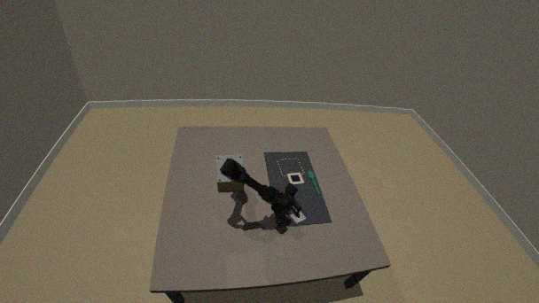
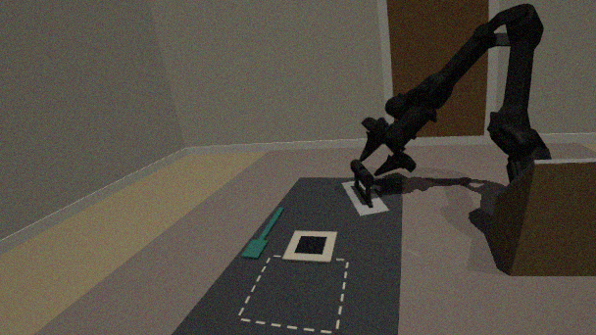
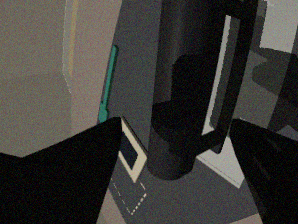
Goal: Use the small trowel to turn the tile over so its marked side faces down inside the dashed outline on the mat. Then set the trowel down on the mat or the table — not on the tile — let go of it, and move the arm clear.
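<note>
The small trowel (image 1: 300,218) (image 2: 363,171) (image 3: 170,157) has a thick black handle raised over a pale flat blade. It rests at the mat's end nearest the arm. My gripper (image 2: 370,167) (image 3: 177,125) is open at the handle's upper end. In the wrist view the handle shows between the spread fingertips; whether a finger touches it cannot be told. The tile (image 1: 295,178) (image 2: 310,246) (image 3: 128,151) is cream with a dark square mark facing up. It lies flat on the mat (image 1: 319,210) (image 2: 372,294) (image 3: 135,65), beside the dashed outline, mostly outside it.
A green flat-headed tool (image 1: 315,183) (image 2: 255,248) (image 3: 109,80) lies along the mat's edge, beside the tile. A brown-sided box (image 1: 230,187) (image 2: 559,220) with a pale top stands on the table (image 1: 199,257) near the arm.
</note>
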`<move>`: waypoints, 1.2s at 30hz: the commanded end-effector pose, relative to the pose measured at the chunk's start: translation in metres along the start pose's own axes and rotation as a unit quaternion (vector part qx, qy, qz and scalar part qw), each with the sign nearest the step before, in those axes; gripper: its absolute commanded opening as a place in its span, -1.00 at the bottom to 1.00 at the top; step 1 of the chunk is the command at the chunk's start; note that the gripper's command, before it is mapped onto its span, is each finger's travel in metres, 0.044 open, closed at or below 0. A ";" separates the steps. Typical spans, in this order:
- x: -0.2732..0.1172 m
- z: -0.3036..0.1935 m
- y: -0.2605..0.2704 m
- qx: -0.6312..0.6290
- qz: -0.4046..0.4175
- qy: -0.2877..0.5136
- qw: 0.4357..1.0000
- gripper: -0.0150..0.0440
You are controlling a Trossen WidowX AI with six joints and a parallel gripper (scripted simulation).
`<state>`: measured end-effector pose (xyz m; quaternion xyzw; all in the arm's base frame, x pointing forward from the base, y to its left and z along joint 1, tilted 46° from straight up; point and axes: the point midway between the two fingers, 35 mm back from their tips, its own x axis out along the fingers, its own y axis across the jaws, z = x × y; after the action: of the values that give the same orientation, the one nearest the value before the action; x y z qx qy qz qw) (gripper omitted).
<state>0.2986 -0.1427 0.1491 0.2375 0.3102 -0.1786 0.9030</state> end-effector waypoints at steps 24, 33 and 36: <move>0.045 -0.003 -0.003 0.036 -0.008 -0.012 0.999 0.53; 0.055 -0.005 -0.003 0.044 -0.009 -0.016 0.999 0.44; 0.055 -0.005 -0.003 0.044 -0.009 -0.016 0.999 0.17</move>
<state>0.3352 -0.1520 0.1123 0.2689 0.2883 -0.2015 0.8967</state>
